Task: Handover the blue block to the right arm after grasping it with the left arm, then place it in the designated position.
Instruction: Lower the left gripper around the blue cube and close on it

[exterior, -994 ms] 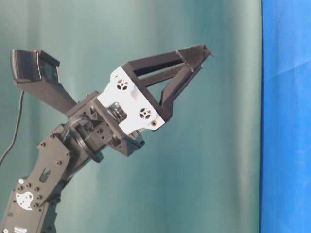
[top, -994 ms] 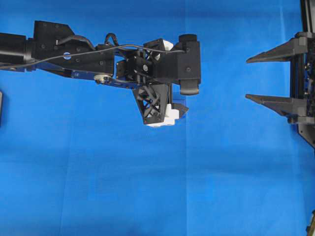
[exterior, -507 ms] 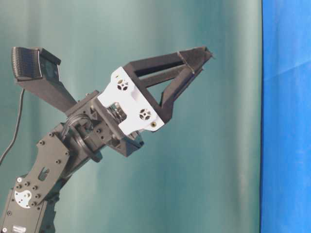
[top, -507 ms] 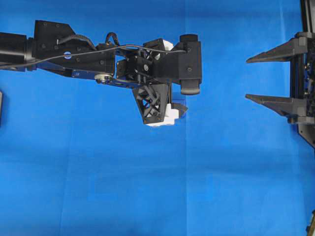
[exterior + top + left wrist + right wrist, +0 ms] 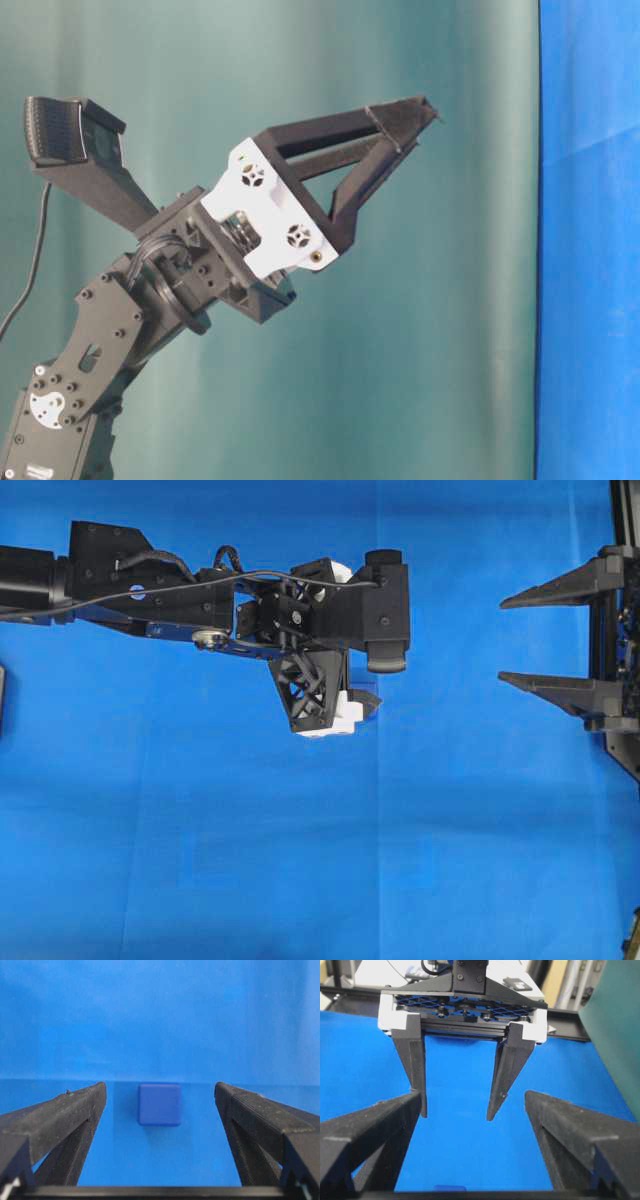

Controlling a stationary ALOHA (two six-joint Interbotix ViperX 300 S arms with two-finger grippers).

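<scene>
Left arm (image 5: 150,590) reaches in from the left edge of the overhead view, over the blue cloth (image 5: 300,860) covering the worktop. Its claw (image 5: 160,1105) points down at the cloth, jaws spread wide, nothing between the fingers (image 5: 75,1115) but air. White bracket pieces (image 5: 270,215) show at the claw base in the table-level view.

Blue block (image 5: 159,1104) sits flat on the cloth, seen through the left wrist camera: centred between the two finger tips, clear gaps either side, touching neither. From overhead the block is partly hidden under the left claw, with some of it showing beside the fingers.

Right arm (image 5: 620,630) sits at the right edge of the overhead view, well apart from the left arm. Its claw (image 5: 502,640) points toward the left arm, jaws fully released, holding nothing. Right wrist view looks between its own fingers (image 5: 570,1125) straight at the left claw (image 5: 455,1112), which hangs tips-down above the cloth.

A dark sliver at the bottom edge of the right wrist view may be the block; too little visible to tell.

Green backdrop (image 5: 450,350) behind the left arm in the table-level view.
</scene>
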